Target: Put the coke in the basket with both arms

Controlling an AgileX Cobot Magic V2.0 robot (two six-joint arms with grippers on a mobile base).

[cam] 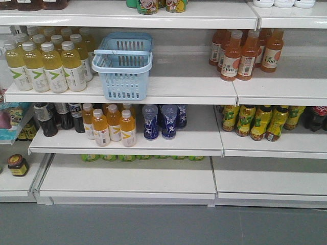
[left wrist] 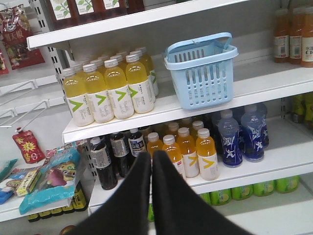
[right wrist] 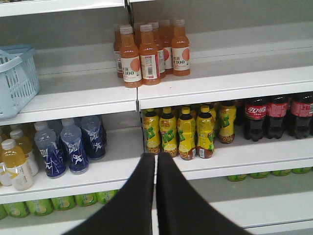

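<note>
Standing on the lower shelf (right wrist: 279, 149), coke (right wrist: 256, 117) shows clearly only in the right wrist view, beside yellow bottles (right wrist: 178, 132); basket (cam: 124, 64) one shelf up. Left end effector (left wrist: 151, 156), right end effector (right wrist: 156, 156): both pressed together.

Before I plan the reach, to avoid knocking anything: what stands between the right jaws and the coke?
Yellow bottles with green labels, just left of the coke, in the right wrist view.
</note>
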